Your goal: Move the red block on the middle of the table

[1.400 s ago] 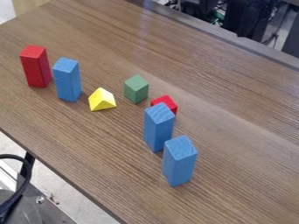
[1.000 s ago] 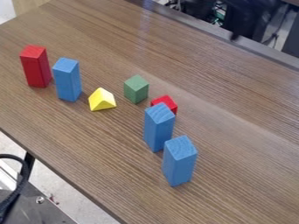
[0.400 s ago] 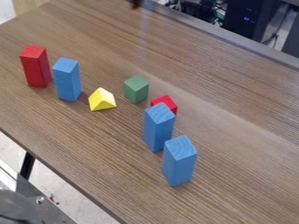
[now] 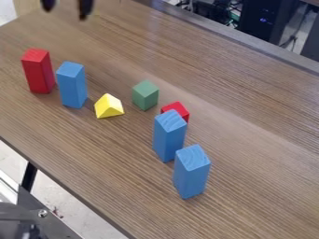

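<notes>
Your black claw is hanging at eleven o'clock, released, its two fingertips standing apart. You are seeing two red blocks on the brown, wood-grained counter. The tall red rectangular wooden block is standing upright at ten o'clock; the small red wooden block is sitting near the middle, partly hiding behind a tall blue wooden block. Another upright blue wooden block is standing just beside that one, toward five o'clock. A third blue wooden block is standing just beside the tall red one, at its four o'clock. Farther that way a yellow triangular block is lying, and a green block is resting near it, at its two o'clock.
</notes>
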{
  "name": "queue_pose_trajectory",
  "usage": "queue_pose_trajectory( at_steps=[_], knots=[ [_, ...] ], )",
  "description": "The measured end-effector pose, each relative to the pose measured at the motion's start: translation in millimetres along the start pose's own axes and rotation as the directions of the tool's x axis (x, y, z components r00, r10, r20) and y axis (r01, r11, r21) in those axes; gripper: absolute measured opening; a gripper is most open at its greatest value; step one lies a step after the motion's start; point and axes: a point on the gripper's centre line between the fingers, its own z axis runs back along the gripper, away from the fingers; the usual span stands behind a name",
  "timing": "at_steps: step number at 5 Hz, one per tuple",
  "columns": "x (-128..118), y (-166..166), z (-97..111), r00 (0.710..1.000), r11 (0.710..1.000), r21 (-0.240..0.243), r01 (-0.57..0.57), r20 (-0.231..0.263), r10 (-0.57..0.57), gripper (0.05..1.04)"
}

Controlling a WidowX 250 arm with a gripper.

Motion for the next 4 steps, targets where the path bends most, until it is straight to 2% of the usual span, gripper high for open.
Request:
queue_pose_trajectory(
  at_steps=[1, 2, 3, 4],
  knots=[
    [-15, 25, -3, 0.998, 0.999, -0.03, -0.025, -0.053, 0.023, 0.999],
    [-23, 28, 0, 0.997, 0.996, -0.084, 0.027, -0.071, -0.033, 0.999],
    [-36, 27, 6, 0.996, 0.991, -0.127, 0.043, -0.071, -0.052, 0.999],
    [-42, 18, 7, 0.994, 0.985, -0.148, 0.083, -0.06, -0.092, 0.999]
  ],
)
